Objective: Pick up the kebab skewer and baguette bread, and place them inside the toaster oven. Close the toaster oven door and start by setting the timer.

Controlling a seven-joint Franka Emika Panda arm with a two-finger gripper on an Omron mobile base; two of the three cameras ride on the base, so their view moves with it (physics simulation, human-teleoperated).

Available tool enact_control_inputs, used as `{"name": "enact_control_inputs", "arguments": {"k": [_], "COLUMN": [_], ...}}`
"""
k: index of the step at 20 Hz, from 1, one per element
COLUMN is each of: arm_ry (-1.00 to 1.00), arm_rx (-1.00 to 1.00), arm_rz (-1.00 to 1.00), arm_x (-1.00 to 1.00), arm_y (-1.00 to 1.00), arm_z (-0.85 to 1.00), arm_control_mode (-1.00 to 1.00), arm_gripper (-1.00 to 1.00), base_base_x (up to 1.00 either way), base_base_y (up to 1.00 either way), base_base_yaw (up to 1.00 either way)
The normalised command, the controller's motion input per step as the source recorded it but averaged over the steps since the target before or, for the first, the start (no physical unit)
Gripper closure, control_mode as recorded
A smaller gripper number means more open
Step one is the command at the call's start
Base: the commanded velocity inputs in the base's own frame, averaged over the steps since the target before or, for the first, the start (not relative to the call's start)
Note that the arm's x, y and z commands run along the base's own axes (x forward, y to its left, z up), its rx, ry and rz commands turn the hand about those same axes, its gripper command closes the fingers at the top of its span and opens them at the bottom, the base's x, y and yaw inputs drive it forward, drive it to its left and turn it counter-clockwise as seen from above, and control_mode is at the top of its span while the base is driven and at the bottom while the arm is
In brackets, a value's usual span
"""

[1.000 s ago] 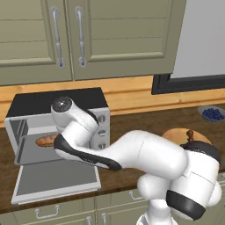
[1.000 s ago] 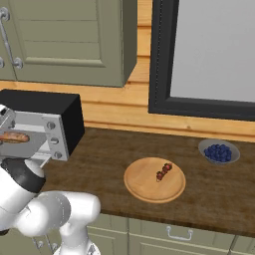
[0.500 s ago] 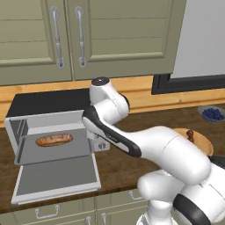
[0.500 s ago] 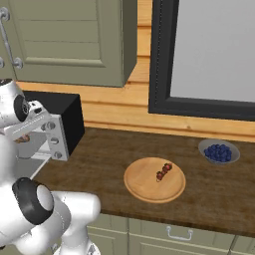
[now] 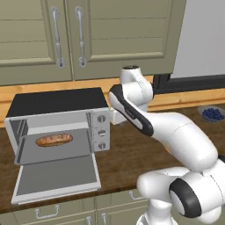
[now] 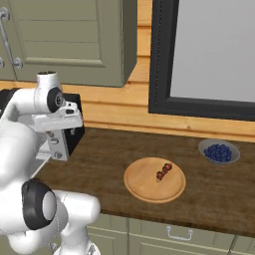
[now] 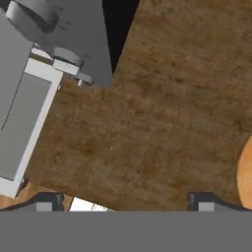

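From my seat at the controls, the two-finger gripper (image 7: 125,199) stands with its jaws spread wide and nothing between them; in the hand view the two dark finger tips (image 7: 47,201) sit far apart at the bottom edge, over bare brown wooden countertop (image 7: 162,113).

Straight below the jaws is that wood grain. To one side of them, in the hand view, lies the wide silver-framed toaster oven door (image 7: 22,123) with its grey glass window, dropped flat open, and just past it the knob panel of the boxy silver-grey toaster oven (image 5: 57,118) with the black top. On the opposite side of the jaws, the edge of a round light wooden board (image 7: 244,170) cuts into view.

In the left base view the hand hangs just beside the oven's three-knob side (the fingers themselves are hidden behind the white arm there). The small golden-brown baguette bread (image 5: 54,140) with slashes across its top lies on the grey tray inside the open oven, well apart from the jaws.

The kebab skewer (image 6: 164,172), a short stick of dark red and brown chunks, rests on the round board, well apart from the jaws on the side away from the oven. Farther still sits a small grey bowl of blueberries (image 6: 218,152).

I can read no brand, label or writing anywhere.
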Motion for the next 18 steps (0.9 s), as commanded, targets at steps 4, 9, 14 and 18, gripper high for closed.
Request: {"name": "enact_control_inputs", "arguments": {"k": [4,9,14,18], "arm_ry": [0.10,0.10,0.07,0.00], "arm_rx": [0.11,0.11,0.03,0.00], "arm_rz": [-0.46,-0.49,-0.32,-0.14], "arm_x": [0.15,0.17,0.17,0.02], "arm_y": [-1.00,-1.00,-1.00,-1.00], "arm_z": [0.00,0.00,-0.18,-0.61], "arm_control_mode": [-1.00,-1.00,-1.00,-1.00], "arm_gripper": [-1.00,-1.00,-1.00,-1.00], "base_base_x": [0.00,0.00,0.00,0.00], "base_base_y": [0.00,0.00,0.00,0.00], "base_base_yaw": [0.00,0.00,0.00,0.00]}}
